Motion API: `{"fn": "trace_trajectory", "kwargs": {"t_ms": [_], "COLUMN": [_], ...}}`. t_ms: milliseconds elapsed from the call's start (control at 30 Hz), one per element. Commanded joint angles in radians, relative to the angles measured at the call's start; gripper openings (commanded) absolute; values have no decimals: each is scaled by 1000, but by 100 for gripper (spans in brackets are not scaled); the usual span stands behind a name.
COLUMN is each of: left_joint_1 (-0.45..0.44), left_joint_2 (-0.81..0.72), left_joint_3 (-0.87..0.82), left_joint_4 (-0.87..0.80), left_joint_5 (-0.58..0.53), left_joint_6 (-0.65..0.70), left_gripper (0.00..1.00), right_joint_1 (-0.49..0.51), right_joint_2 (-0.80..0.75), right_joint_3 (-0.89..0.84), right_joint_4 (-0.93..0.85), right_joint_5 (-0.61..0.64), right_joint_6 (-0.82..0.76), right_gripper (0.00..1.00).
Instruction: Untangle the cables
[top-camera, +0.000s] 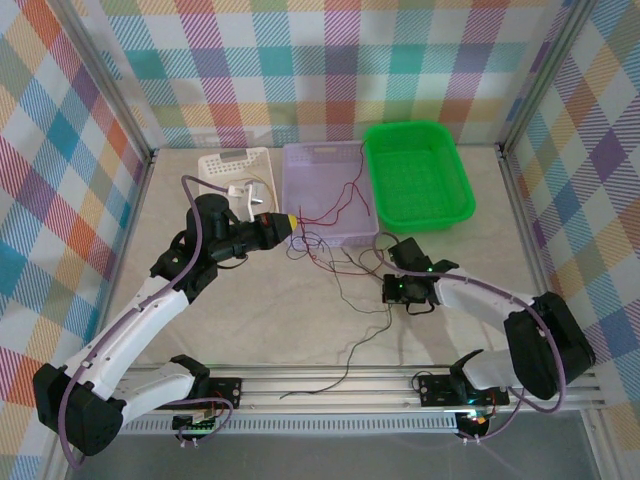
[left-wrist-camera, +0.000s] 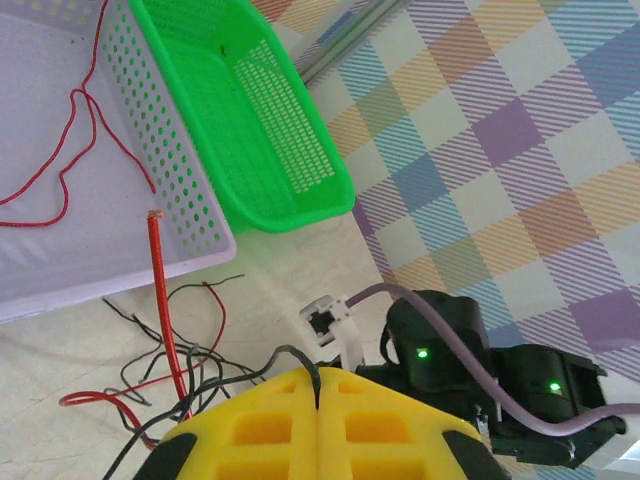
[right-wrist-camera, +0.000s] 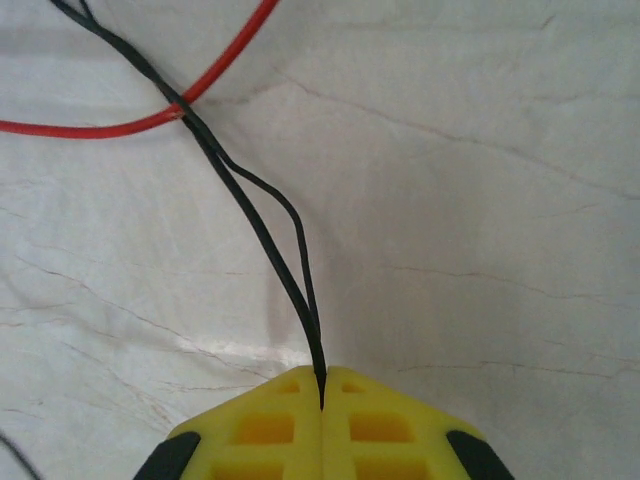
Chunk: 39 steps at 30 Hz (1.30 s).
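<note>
**Both arms grip the snarl as the untangling begins**

The cables (top-camera: 322, 248) lie in a loose knot on the tabletop (top-camera: 250, 330), just in front of the lavender basket (top-camera: 300, 158). One thin end trails off toward the near rail (top-camera: 330, 385). A red cable (left-wrist-camera: 60, 195) loops across the basket's floor, and a red cable end (left-wrist-camera: 158, 300) stands up out of the knot beside the basket's corner. Whether the two are one cable cannot be told.

At the knot's left edge, the left end effector (left-wrist-camera: 318, 378) has its yellow fingers pressed together, pinching a dark cable (left-wrist-camera: 300, 353). On the right side, the right end effector (right-wrist-camera: 322, 388) is also pressed together, low over the tabletop. It pinches a pair of black strands (right-wrist-camera: 205, 143), which run away from the fingers and cross a red strand (right-wrist-camera: 100, 131) further on. The green basket (top-camera: 430, 226) stands to the right of the lavender one.

The step in hand looks like the opening pull: each arm has a hold, and nothing is separated yet.

The next move calls for drawing the two holds apart slowly, the right one toward the open tabletop. The crossing needs watching to see whether the black pair slips free of the red strand or drags the whole knot along. If the knot tightens, a fresh grip nearer the crossing would serve better.
</note>
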Motion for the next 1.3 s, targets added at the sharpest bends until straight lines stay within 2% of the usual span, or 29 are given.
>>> {"fn": "trace_trajectory", "kwargs": {"t_ms": [0, 333, 633, 900, 1067, 1267], "left_joint_1": [12, 11, 11, 11, 10, 11], "left_joint_2": [-21, -19, -20, -33, -48, -81], "left_joint_3": [1, 7, 18, 43, 123, 205], "left_joint_4": [-4, -17, -46, -113, -277, -491], "left_joint_5": [-3, -8, -23, -84, -165, -318], "left_joint_6": [26, 31, 50, 81, 119, 155], "left_gripper": [0, 0, 0, 0, 0, 0], "right_joint_1": [1, -15, -25, -27, -28, -32], "right_joint_2": [-100, -372, -427, -488, -496, -503], "right_joint_3": [58, 254, 516, 639, 703, 727], "right_joint_4": [-48, -196, -291, -319, -352, -352], "right_joint_5": [40, 75, 145, 240, 302, 380], "right_joint_6": [-34, -74, -130, -163, -213, -268], "right_gripper": [0, 0, 0, 0, 0, 0]}}
